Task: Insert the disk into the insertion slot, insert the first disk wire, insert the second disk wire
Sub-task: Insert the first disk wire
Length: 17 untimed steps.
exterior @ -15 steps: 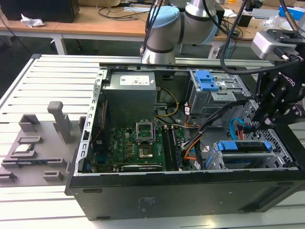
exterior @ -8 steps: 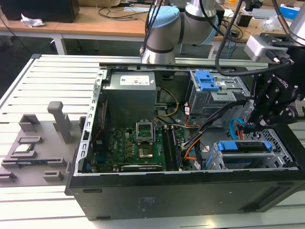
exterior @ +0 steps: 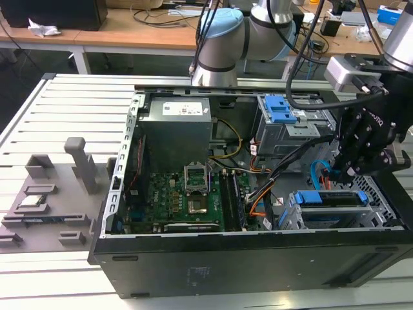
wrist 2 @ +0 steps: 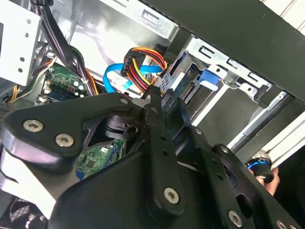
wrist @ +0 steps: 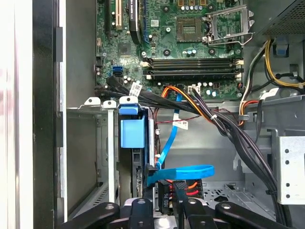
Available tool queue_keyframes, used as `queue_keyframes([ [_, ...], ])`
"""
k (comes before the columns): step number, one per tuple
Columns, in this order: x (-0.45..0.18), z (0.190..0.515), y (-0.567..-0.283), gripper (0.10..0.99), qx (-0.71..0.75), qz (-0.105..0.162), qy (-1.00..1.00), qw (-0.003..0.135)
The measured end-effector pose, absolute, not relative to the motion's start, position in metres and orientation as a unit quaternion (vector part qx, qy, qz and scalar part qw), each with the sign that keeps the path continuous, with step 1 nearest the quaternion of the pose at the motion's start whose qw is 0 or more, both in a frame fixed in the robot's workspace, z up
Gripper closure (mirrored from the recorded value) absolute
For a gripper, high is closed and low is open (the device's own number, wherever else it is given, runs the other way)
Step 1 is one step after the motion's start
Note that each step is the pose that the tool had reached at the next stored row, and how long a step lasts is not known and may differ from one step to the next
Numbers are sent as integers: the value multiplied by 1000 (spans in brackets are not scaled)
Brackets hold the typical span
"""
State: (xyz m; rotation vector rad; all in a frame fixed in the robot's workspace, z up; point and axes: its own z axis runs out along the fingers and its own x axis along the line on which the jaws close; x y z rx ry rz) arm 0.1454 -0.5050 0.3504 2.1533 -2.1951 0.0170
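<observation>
Gripper (exterior: 340, 171) reaching into the open computer case (exterior: 193, 278), pinching the second disk wire (wrist: 177, 190) at the disk (wrist: 132, 133).

Writing: a white label (exterior: 184, 108) on the power supply and small white tags (wrist: 180, 125) on cables, all too small to read. The arm (exterior: 219, 45) comes from the table's far side and points its wrist down at the exterior view's right. In both wrist views its fingers (wrist 2: 153, 102) are pressed onto the dark plug of the red, yellow and black second disk wire. The blue-framed disk sits in the insertion slot (wrist: 107, 143). The first disk wire (wrist: 186, 170) loops just beside it, its plug at the disk's end.
</observation>
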Motion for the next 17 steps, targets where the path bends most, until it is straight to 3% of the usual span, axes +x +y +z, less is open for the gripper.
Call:
queue_keyframes([
  [2,145,350,-505,922,700,6,-713,33],
  [12,156,348,-506,922,700,4,-713,34],
  [17,156,346,-523,922,700,4,-713,34],
])
